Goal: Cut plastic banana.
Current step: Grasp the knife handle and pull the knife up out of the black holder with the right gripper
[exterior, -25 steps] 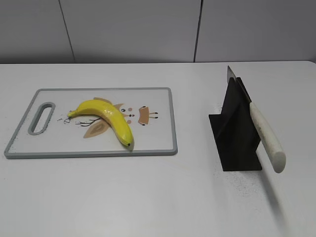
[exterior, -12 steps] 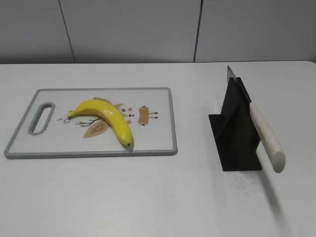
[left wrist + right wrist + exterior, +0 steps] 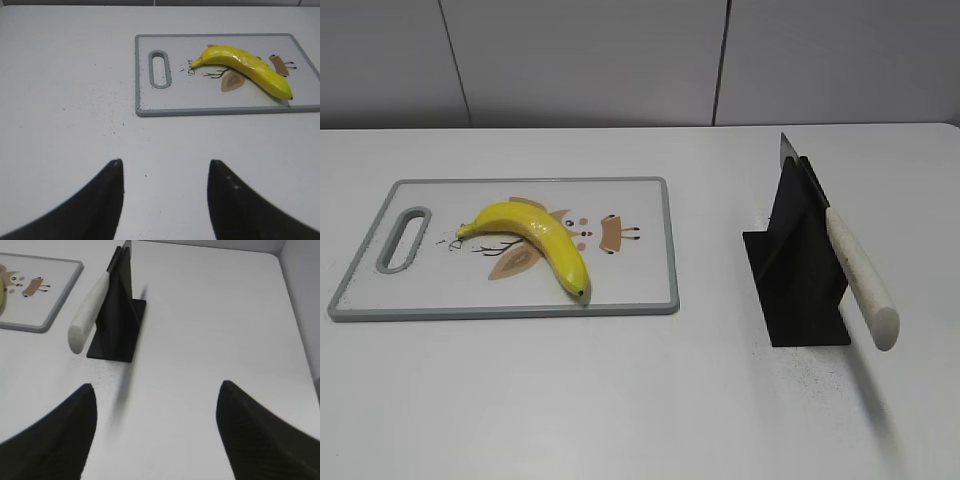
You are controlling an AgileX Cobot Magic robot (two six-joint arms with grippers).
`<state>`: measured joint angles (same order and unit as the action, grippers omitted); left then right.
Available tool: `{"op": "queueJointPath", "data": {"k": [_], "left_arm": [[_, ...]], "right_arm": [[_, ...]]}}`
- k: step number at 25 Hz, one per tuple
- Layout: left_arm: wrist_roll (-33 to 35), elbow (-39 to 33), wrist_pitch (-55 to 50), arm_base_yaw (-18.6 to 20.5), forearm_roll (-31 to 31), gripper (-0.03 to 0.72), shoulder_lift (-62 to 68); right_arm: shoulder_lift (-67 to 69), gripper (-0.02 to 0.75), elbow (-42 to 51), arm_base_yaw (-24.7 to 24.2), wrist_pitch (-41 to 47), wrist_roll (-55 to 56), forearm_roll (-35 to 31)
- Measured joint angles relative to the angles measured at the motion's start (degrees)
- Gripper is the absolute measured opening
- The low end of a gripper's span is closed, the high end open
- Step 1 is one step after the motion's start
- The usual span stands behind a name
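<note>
A yellow plastic banana (image 3: 535, 240) lies on a white cutting board with a grey rim (image 3: 650, 300); it also shows in the left wrist view (image 3: 247, 70). A knife with a white handle (image 3: 860, 275) rests in a black stand (image 3: 798, 285), handle pointing forward; the right wrist view shows the handle (image 3: 89, 310) and the stand (image 3: 119, 325). My left gripper (image 3: 165, 167) is open and empty over bare table, well short of the board (image 3: 145, 75). My right gripper (image 3: 157, 390) is open and empty, short of the stand. Neither gripper shows in the exterior view.
The table is white, with dark specks near the stand (image 3: 800, 365) and left of the board (image 3: 107, 92). A grey wall (image 3: 620, 60) runs behind the table. The table's right edge (image 3: 295, 315) shows in the right wrist view.
</note>
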<state>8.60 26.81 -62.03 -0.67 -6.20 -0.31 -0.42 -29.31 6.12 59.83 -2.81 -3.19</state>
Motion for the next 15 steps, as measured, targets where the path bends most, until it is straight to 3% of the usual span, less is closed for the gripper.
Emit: {"op": "queueJointPath", "data": {"k": [6, 10, 15], "left_arm": [[0.0, 5.4, -0.2, 0.0, 1.7, 0.508, 3.1], [0.0, 9.7, 0.1, 0.0, 2.5, 0.508, 13.0], [1.5, 13.2, 4.3, 0.0, 2.6, 0.506, 27.1]], "right_arm": [[9.9, 0.482, -6.8, 0.0, -0.8, -0.1, 3.2], [25.5, 0.461, -15.8, 0.0, 0.3, -0.1, 3.2], [46.1, 0.458, -27.1, 0.0, 7.6, -0.1, 3.2]]}}
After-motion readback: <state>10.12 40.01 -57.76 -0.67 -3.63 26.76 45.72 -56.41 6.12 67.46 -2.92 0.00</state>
